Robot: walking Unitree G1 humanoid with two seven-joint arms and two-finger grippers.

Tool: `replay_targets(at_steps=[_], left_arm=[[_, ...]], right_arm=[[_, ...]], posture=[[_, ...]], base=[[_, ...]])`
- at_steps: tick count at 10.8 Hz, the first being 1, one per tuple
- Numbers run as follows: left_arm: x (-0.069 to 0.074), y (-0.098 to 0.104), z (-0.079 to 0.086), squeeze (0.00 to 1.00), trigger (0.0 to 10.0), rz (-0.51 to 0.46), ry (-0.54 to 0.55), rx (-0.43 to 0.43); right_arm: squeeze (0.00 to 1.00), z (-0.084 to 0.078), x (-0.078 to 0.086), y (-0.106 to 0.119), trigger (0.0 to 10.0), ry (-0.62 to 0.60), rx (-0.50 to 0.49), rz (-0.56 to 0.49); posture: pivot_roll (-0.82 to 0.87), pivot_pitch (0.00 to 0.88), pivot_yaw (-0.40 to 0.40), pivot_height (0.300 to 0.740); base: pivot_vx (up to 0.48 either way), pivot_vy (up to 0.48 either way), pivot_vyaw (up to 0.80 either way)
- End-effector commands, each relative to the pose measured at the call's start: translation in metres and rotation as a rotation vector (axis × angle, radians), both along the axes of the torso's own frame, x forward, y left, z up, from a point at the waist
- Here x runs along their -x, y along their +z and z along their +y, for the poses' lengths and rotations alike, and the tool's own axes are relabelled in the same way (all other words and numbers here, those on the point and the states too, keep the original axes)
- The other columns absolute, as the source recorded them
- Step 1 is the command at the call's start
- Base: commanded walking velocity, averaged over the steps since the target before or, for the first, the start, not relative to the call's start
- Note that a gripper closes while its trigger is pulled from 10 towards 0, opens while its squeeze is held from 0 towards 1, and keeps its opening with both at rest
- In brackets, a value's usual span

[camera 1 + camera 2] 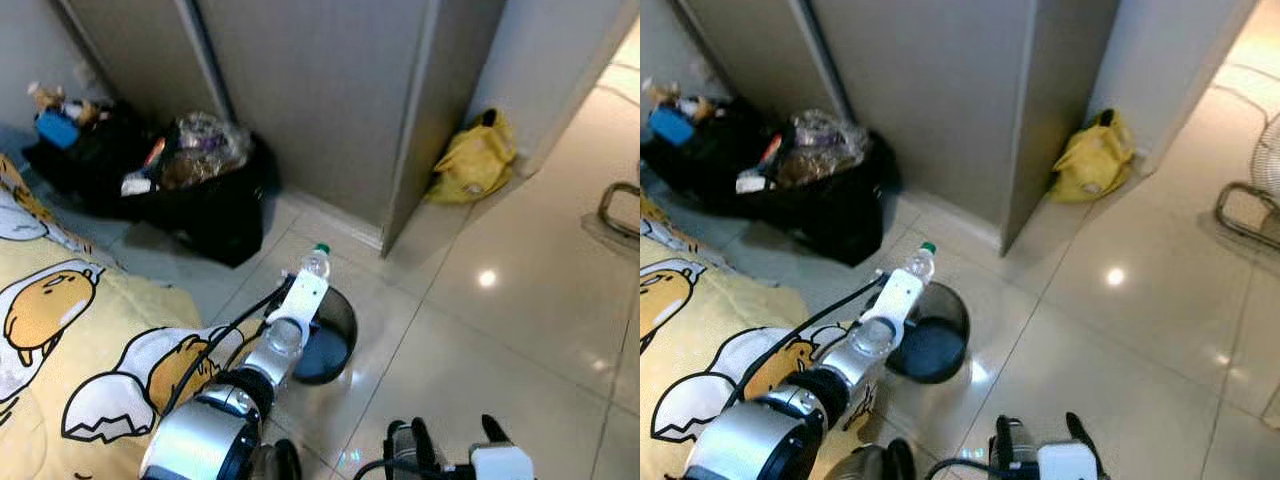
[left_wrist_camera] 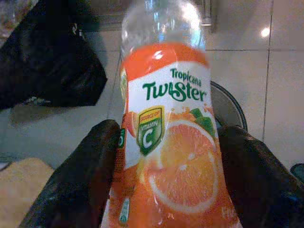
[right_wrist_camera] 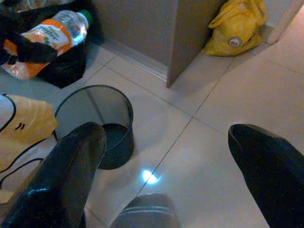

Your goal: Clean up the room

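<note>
Shiny floor, clear plastic bottle, soft cloth

The floor (image 1: 500, 330) tiles are smooth and glossy. The bottle (image 2: 166, 118) is clear plastic with a shiny orange label. The bin (image 3: 102, 118) at the lower left looks like dark metal mesh. The blanket (image 1: 70, 340) is soft cloth. The black bag (image 1: 200, 200) and the yellow bag (image 1: 472, 160) look like crinkly plastic.

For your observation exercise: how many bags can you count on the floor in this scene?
2. A yellow bag sits in the corner by the wall; a black bag stuffed with rubbish lies beside the bed. Others may be hidden beyond the frame.
</note>
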State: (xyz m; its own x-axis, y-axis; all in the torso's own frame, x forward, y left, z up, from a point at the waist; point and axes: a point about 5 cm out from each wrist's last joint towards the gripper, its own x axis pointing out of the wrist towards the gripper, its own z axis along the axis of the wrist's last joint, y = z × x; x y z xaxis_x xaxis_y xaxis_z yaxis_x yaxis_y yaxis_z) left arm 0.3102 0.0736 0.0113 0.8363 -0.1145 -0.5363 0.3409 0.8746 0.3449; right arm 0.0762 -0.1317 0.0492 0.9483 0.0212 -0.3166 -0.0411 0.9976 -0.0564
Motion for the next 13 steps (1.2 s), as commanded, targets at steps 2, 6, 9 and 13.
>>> replay_targets(at_steps=[2,6,9,13], left_arm=[[0.004,-0.005,0.001,1.00,10.0,0.013,-0.020,-0.033],[0.001,-0.001,0.008,0.00,10.0,-0.020,-0.021,0.100],[-0.008,0.025,0.050,0.00,10.0,-0.222,-0.012,0.387],[-0.008,0.069,0.105,0.00,10.0,-0.456,0.107,0.556]], right_arm=[[0.00,0.000,0.007,0.000,10.0,-0.001,0.007,0.035],[0.00,-0.008,-0.022,-0.005,10.0,0.004,0.018,-0.016],[0.00,-0.023,-0.088,-0.005,10.0,-0.001,-0.005,-0.128],[0.00,-0.049,-0.182,0.008,10.0,0.007,-0.041,-0.222]], posture=[[-0.39,0.257,0.101,0.740],[-0.33,0.159,0.121,0.740],[-0.14,0.000,0.114,0.740],[0.10,0.000,-0.031,0.740]], base=[[0.000,0.000,0.00],[0.000,0.000,0.00],[0.000,0.000,0.00],[0.000,0.000,0.32]])
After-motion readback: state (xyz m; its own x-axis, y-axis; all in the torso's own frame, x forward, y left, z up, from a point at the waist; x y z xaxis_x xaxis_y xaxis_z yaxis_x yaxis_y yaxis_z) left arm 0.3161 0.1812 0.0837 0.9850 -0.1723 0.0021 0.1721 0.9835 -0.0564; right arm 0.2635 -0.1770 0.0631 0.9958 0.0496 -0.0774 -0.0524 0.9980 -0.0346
